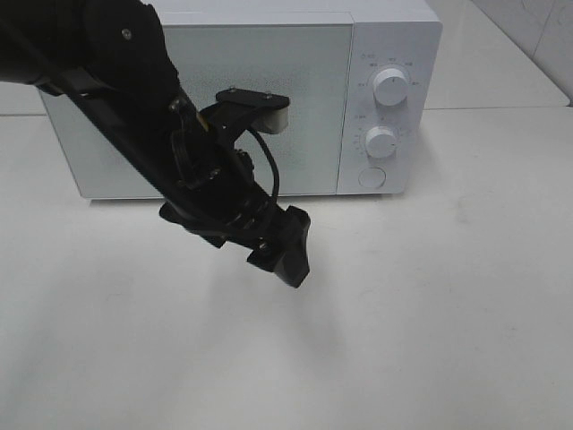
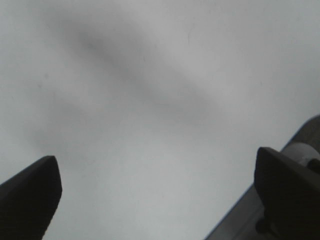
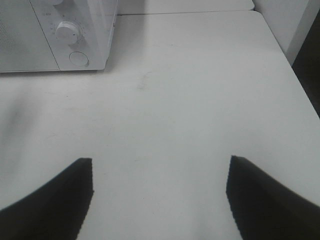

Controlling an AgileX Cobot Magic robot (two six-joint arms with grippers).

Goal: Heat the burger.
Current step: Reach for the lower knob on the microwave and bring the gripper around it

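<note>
We see no burger. Our left claw [image 2: 155,167], spread, hangs before the shut door [image 1: 304,81] of the boxy white microwave [image 1: 398,40], nearer than the spread right claw [image 3: 160,172].

**Inventory of the scene.** One white box-shaped microwave oven [image 1: 242,98], bearing two round white dials, an upper knob [image 1: 390,87] and a lower knob [image 1: 381,141], and one round white push button [image 1: 372,176]. One matte white tabletop [image 1: 448,340]. One black jointed robot arm [image 1: 125,98] in the high view, carrying one black bracket with a white face [image 1: 255,107]. Two grippers: left gripper [image 2: 160,190] with two dark wedge-shaped fingers [image 2: 30,200], and right gripper [image 3: 160,195] with two dark fingers [image 3: 50,200], four fingers in all.
</note>
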